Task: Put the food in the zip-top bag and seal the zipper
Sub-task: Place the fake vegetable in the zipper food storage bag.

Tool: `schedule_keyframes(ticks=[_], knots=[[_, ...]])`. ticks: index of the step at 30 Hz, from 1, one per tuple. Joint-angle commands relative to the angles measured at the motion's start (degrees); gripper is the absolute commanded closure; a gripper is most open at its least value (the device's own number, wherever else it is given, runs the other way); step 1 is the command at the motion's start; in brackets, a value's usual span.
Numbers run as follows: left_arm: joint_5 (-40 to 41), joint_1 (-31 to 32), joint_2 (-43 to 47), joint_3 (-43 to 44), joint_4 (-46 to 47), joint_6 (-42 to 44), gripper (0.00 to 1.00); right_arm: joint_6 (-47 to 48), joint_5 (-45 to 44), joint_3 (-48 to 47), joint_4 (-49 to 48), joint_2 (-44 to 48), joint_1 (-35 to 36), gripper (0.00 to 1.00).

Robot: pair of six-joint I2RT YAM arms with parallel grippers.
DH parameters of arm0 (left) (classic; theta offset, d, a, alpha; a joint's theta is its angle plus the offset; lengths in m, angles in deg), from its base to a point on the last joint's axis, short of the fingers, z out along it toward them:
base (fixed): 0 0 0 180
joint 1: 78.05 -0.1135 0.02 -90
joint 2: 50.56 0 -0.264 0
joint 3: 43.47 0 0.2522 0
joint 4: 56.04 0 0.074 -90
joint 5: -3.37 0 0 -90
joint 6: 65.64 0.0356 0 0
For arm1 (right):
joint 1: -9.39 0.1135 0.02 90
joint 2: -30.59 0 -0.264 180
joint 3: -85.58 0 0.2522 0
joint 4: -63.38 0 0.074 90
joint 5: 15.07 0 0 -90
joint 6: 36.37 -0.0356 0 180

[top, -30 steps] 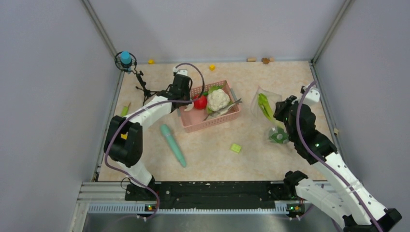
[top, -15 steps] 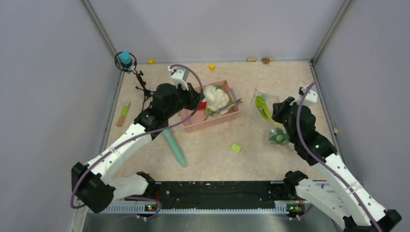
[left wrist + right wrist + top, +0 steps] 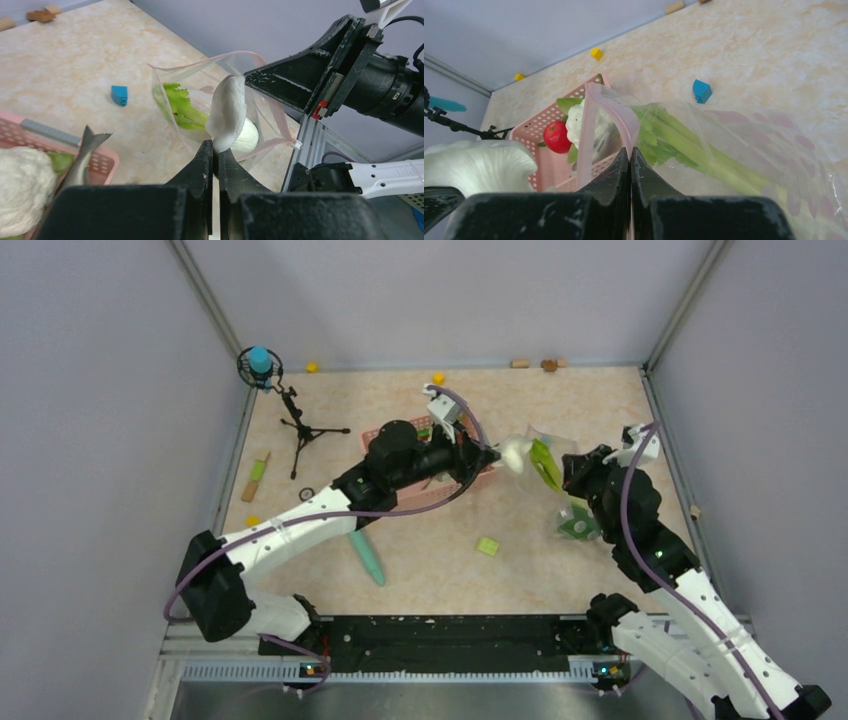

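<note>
My left gripper (image 3: pixel 216 145) is shut on a white toy vegetable piece (image 3: pixel 229 115) and holds it at the open mouth of the clear zip-top bag (image 3: pixel 265 125). In the top view the gripper (image 3: pixel 490 455) and the piece (image 3: pixel 515 453) sit just left of the bag (image 3: pixel 555 465). My right gripper (image 3: pixel 630 150) is shut on the bag's pinkish zipper strip (image 3: pixel 614 107) and holds the mouth up. A green leafy stalk (image 3: pixel 674 137) lies inside the bag. The red tomato (image 3: pixel 557 136) and the white cauliflower (image 3: pixel 20 185) are in the pink basket (image 3: pixel 107 160).
A grey toy fish (image 3: pixel 82 155) lies in the basket. A blue block (image 3: pixel 119 95) sits on the table behind the bag. A teal stick (image 3: pixel 365 550) and a yellow-green block (image 3: pixel 488 546) lie in front. A small tripod (image 3: pixel 295 420) stands at the back left.
My left arm has swung right from the basket's left side to the bag's mouth, carrying the white piece. My right gripper has kept its hold on the bag.
</note>
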Motion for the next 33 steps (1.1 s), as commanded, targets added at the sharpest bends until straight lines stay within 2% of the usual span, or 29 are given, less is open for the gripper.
schedule_keyframes(ticks=[1,8,18,21,25,33], knots=[[-2.6,2.8,-3.4,3.2,10.4,-1.3,1.0,0.7,0.6,0.1,-4.5,2.3,-0.5,1.0],[-2.5,5.0,-9.9,3.8,16.4,-3.7,1.0,0.6,0.9,0.5,-4.9,2.4,-0.5,1.0],[1.3,6.3,-15.2,4.9,15.8,-4.3,0.99,0.5,0.8,0.5,-4.9,2.3,-0.5,1.0],[0.0,6.5,-16.6,6.2,14.3,-4.1,0.84,0.5,0.6,0.5,-4.9,2.4,-0.5,1.0],[1.4,6.6,-17.1,6.3,12.3,-4.0,0.51,0.5,0.3,0.5,-4.8,2.4,-0.5,1.0],[2.6,6.7,-14.5,5.2,9.9,-2.9,0.19,0.5,-0.5,0.6,-4.8,2.4,-0.5,1.0]])
